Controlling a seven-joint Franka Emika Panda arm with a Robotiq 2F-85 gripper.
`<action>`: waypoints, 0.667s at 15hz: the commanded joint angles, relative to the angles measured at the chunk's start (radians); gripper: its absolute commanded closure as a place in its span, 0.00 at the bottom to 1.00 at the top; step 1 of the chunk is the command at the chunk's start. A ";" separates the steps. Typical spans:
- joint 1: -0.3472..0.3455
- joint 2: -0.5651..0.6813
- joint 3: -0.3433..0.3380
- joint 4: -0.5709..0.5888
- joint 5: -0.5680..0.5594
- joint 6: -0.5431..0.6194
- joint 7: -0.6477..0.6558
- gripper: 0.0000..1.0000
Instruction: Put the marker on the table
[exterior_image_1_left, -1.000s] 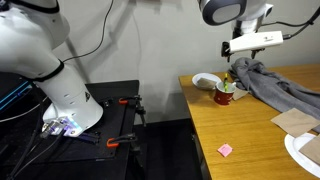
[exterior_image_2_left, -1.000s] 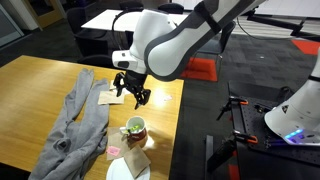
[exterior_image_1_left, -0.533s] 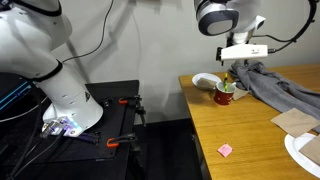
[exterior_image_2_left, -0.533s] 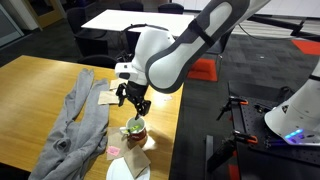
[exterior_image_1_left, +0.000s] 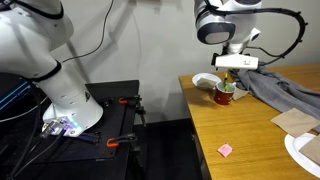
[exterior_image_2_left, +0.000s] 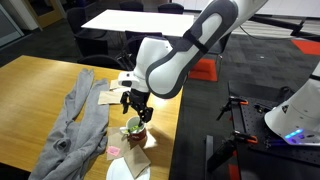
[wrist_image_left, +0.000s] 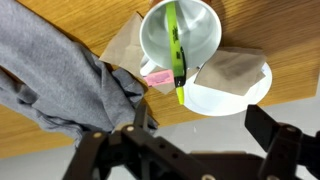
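One thin yellow-green marker (wrist_image_left: 177, 55) is leaning inside the red mug (exterior_image_1_left: 225, 96), its tip poking past the rim. We are seeing the gripper (wrist_image_left: 203, 125) hovering above, jaws spread wide, gripping nothing. Mug is sitting on the smooth light-brown table (exterior_image_2_left: 30, 85) beside a grey cloth (exterior_image_2_left: 80, 115).

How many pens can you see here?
1. The marker stands in the mug on the table, below the gripper; the grey cloth could hide others.
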 joint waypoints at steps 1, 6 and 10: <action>-0.020 0.037 0.015 0.034 -0.024 -0.032 0.044 0.00; -0.036 0.093 0.029 0.085 -0.039 -0.051 0.029 0.00; -0.044 0.139 0.041 0.142 -0.061 -0.097 0.015 0.00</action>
